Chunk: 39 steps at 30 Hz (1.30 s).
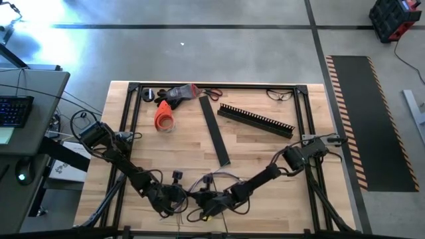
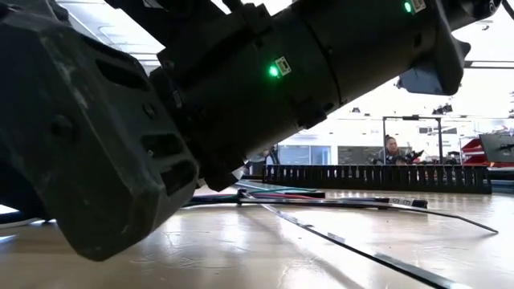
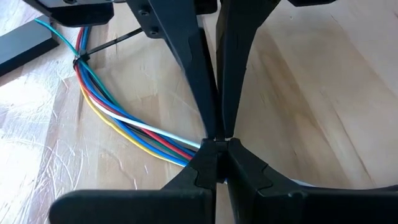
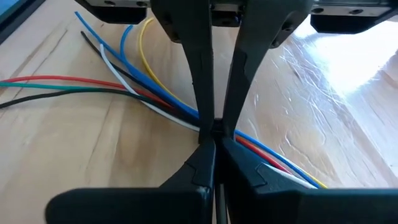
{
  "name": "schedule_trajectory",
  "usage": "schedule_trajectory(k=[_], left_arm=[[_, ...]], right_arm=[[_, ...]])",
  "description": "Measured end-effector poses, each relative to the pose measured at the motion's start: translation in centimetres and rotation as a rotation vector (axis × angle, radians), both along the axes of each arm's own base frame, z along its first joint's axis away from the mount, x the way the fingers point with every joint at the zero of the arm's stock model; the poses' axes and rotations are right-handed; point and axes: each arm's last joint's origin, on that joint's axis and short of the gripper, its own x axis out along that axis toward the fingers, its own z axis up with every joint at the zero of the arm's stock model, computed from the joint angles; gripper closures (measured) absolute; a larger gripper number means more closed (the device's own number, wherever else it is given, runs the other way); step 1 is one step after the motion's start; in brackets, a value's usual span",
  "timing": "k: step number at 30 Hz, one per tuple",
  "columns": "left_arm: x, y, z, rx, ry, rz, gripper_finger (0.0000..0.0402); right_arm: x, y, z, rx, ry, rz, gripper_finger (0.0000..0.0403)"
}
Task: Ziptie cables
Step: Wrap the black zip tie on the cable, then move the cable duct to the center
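Observation:
The cables [image 1: 199,189] are a bunch of thin coloured wires (white, blue, red, yellow, green, black) lying on the wooden table near its front edge. My left gripper [image 3: 217,140] is shut on the bunch from the table's left. My right gripper [image 4: 214,134] is shut on it from the right. Near the flat black strip a thin black ziptie [image 3: 79,59] loops around the bunch, its tail [image 3: 118,40] sticking out sideways. The wires' free ends [image 4: 93,43] splay over the table beyond my right gripper. In the low view an arm's dark housing [image 2: 201,96] hides part of the cables. My left gripper pinches the bunch of cables [image 3: 186,152] between its two fingers, which lie across the wires and slant down at them. From the fingers the wires curve away over the table toward the ziptie. My right gripper pinches the bunch [image 4: 186,115] between its two fingers, lying across the wires and slanting down. The wires come out on both sides of the fingers, one side [image 4: 280,165] bunched, the other fanning out over the table.
A flat black strip [image 1: 216,133] and a black comb-toothed channel [image 1: 255,119] lie mid-table. At the far edge are an orange-and-black tool [image 1: 166,109], scissors [image 1: 211,93] and glasses [image 1: 279,94]. A person [image 2: 391,150] shows in the room behind.

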Motion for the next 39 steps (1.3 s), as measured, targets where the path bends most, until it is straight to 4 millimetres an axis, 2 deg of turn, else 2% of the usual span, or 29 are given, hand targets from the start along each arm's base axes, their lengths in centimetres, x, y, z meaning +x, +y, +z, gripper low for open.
schedule_trajectory(k=[7, 20, 27, 29, 32, 36, 39], left_arm=[[0.1, 0.0, 0.0, -0.007, -0.001, 0.006, 0.0401], [-0.2, 0.0, -0.2, -0.002, 0.025, -0.005, 0.0400], [-0.2, 0.1, -0.1, 0.021, -0.002, 0.025, 0.0400], [-0.2, 0.1, 0.1, 0.032, -0.019, 0.042, 0.0401], [-0.2, 0.2, 1.2, 0.019, -0.065, 0.065, 0.0401], [-0.2, 0.7, 2.9, 0.050, -0.149, 0.142, 0.0401], [-0.3, 1.4, 3.4, 0.081, -0.144, 0.152, 0.0401]], right_arm=[[-0.9, 0.8, -0.4, 0.019, 0.035, -0.054, 0.0402], [-4.0, 3.5, -0.4, 0.048, 0.114, -0.140, 0.0403], [-3.7, 3.3, 0.3, 0.099, 0.089, -0.145, 0.0401], [-3.3, 3.0, 1.0, 0.123, 0.097, -0.107, 0.0388], [-3.0, 2.7, 2.8, 0.134, 0.063, -0.086, 0.0345], [-3.3, 2.1, 6.6, 0.056, 0.046, -0.055, 0.0268], [-4.6, 1.0, 10.2, -0.067, 0.120, -0.021, 0.0219]])
